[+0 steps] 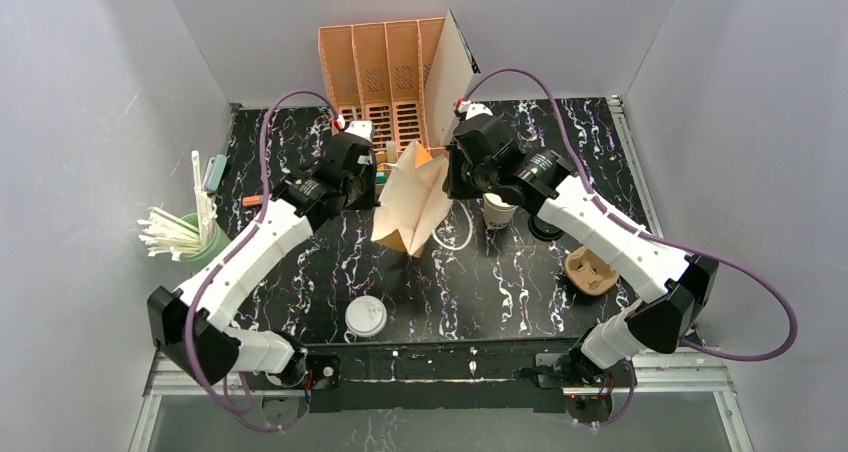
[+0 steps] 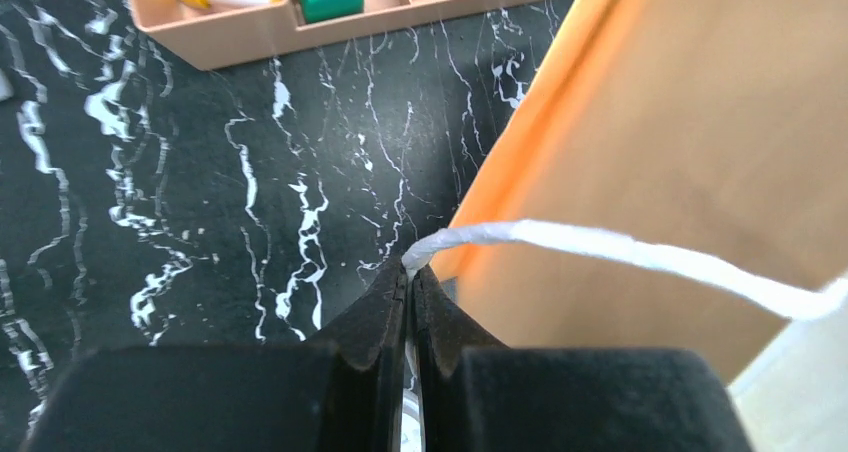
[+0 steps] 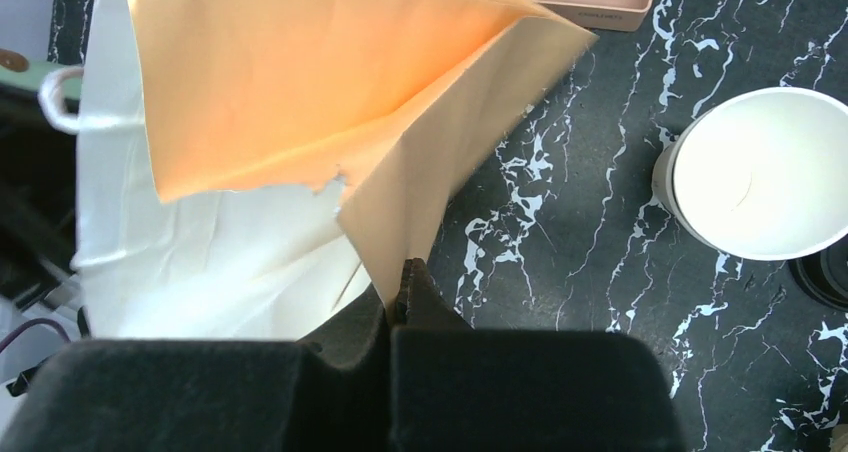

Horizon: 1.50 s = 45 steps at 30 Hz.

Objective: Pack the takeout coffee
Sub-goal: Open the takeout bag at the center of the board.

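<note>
Clamps string handle of paper bag in left gripper, bag edge in right gripper. Shows white cup upright, lidless, just right of bag, black lid beside. Looks light, crushable: needs gentle rim pinch.

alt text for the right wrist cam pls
The right gripper is shut on the edge of an orange-tan paper bag, holding its mouth open above the black marbled table. An empty, lidless white paper cup stands apart to the right of the bag.
</note>
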{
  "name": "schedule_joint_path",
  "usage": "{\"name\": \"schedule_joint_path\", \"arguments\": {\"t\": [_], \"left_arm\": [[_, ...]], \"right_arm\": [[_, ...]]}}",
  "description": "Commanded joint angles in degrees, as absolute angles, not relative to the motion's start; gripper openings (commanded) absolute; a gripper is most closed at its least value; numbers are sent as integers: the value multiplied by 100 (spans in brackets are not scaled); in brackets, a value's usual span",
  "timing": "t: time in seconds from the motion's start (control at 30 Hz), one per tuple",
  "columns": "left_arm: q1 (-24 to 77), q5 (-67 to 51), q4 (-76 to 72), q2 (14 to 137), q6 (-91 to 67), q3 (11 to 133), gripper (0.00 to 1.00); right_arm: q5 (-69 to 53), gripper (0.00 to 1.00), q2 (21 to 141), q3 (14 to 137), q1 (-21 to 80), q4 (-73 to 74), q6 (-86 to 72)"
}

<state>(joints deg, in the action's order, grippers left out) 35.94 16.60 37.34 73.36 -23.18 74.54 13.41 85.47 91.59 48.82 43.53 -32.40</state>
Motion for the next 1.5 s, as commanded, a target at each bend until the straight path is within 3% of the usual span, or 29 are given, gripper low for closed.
{"name": "schedule_joint_path", "arguments": {"t": [0.0, 0.07, 0.33, 0.43, 0.53, 0.77, 0.8, 0.93, 1.0, 1.2, 1.47], "left_arm": [[3063, 298, 3466, 7668, -2337, 7289, 1], [2904, 110, 3454, 7735, -2359, 7267, 8], [2839, -262, 3532, 7311, -2154, 7604, 68], [2839, -253, 3773, 7129, -2057, 7911, 80], [2839, -143, 4187, 7007, -1978, 8365, 84], [2839, -1099, 4422, 6798, -2116, 8955, 85], [2839, -1288, 4332, 6768, -2201, 8955, 79], [2845, -2114, 4011, 6811, -2578, 8906, 38], [2854, -2297, 3934, 6854, -2704, 8948, 26], [3237, -2412, 3379, 6850, -3212, 9121, 24], [4807, -817, 3690, 7366, -3234, 9410, 26]], "right_arm": [[1305, 1, 8367, 9196, 4868, 4265, -3121], [1327, 1, 8373, 9226, 4869, 4292, -3105], [1479, 1, 8511, 9357, 4868, 4404, -3026], [1539, 1, 8638, 9448, 4867, 4467, -3015], [1602, 1, 8747, 9495, 4869, 4470, -2999], [1606, 1, 8965, 9707, 4863, 4509, -2959], [1606, 1, 8984, 9726, 4861, 4516, -2954], [1602, 1, 9048, 9782, 4860, 4536, -2978], [1592, 1, 9074, 9790, 4858, 4527, -3001], [1553, 1, 9129, 9825, 4855, 4527, -3031], [1583, 1, 9201, 9901, 4860, 4571, -3097]]}}
